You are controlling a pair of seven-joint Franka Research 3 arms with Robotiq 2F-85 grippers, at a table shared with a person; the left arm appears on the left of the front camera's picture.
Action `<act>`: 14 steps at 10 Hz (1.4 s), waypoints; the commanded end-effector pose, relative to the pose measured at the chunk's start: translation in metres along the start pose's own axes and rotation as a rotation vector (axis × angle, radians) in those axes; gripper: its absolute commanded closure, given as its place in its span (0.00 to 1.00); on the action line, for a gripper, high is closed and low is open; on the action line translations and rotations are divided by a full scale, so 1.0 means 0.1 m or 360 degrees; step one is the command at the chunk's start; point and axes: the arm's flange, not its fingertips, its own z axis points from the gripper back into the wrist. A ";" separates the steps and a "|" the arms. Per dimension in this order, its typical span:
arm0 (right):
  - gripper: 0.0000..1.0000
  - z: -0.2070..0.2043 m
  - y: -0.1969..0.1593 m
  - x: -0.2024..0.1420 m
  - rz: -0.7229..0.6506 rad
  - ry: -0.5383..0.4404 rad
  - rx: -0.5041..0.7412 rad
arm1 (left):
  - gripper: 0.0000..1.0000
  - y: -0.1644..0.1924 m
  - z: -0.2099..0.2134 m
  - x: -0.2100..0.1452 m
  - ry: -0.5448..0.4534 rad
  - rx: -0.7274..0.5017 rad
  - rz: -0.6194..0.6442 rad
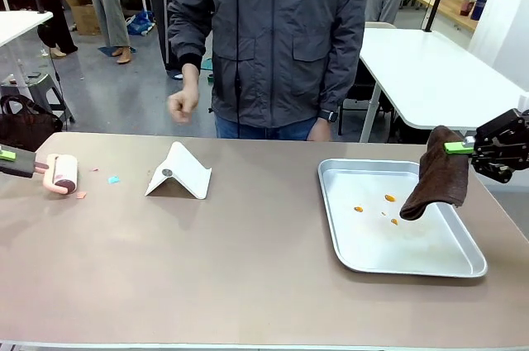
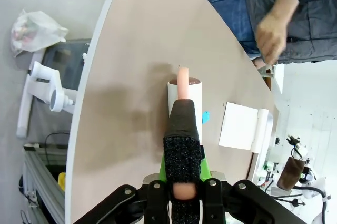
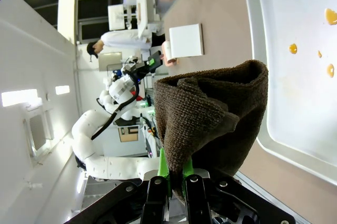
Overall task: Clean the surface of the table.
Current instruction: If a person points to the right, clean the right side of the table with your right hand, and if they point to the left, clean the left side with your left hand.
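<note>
We see a grey floor (image 1: 124, 95), a white table (image 1: 438, 78) at upper right and a cardboard box (image 1: 83, 14) at upper left.

Where the three cameras look: one fixed in front and one on each wrist, all directed at the same table (image 1: 248, 285)
The front view looks from the robot's side across the table to the person (image 1: 273, 37) at the far edge, slightly from above, and takes in both ends. The left wrist view sits close behind the left gripper (image 2: 181, 113), looking along it over the roller (image 2: 185, 89); it is rolled, so the person stands sideways. The right wrist view, also rolled, is close behind the right gripper (image 3: 176, 167) and faces over the tray (image 3: 253, 50). All three views share the white folded stand (image 1: 180, 171); front and right wrist share also the tray and the cloth (image 3: 210, 113)
</note>
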 end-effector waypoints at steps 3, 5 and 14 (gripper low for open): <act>1.00 0.00 0.07 -0.02 -0.0022 -0.0002 0.0027 | 0.78 -0.03 -0.43 -0.03 0.0143 0.0167 0.0035; 1.00 0.00 0.07 -0.02 -0.0022 -0.0002 0.0027 | 0.78 -0.11 -0.57 -0.03 0.0148 0.0159 0.0015; 1.00 0.00 0.07 -0.02 -0.0022 -0.0002 0.0027 | 0.78 -0.50 -1.14 -0.01 0.0247 0.0125 -0.0014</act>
